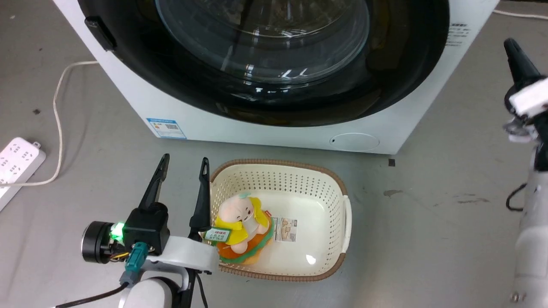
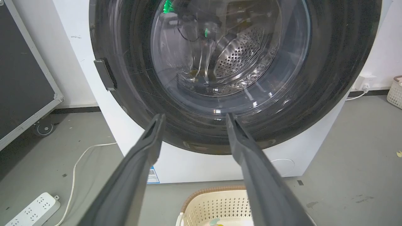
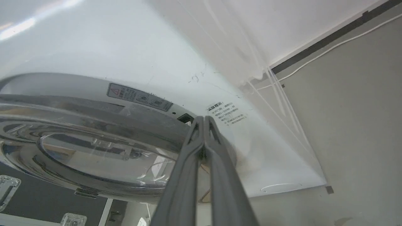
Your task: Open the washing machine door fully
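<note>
Grey floor [image 1: 428, 214] below. Door [image 1: 385, 85] partly swung out; my left gripper [image 1: 185, 159] spread wide, right gripper [image 3: 201, 119] pinched together, empty. I'd hook the latch tab [image 2: 105, 73] at nine o'clock and pull in an arc.

- The basket [image 1: 344, 214], with a plush toy [image 1: 239, 226] inside, stands on the floor just before the washing machine [image 1: 239, 132]. It sits under the washing machine door [image 1: 398, 85] and bars a low, straight approach.
- The left gripper [image 1: 185, 159], fingers spread, sits hard by the basket's left rim. The air between its tips and the door is free.
- Left of the basket the floor is bare as far as a power strip [image 1: 19, 160] and its cable [image 1: 58, 111].
- The latch tab [image 1: 99, 33] juts out at the door's left edge, with free room beside it.
- A black case [image 2: 22, 78] on casters stands left of the machine, with a gap of wall between them.
- The right gripper [image 1: 510, 44], fingers pressed together, hangs off the machine's right front corner over bare floor.
</note>
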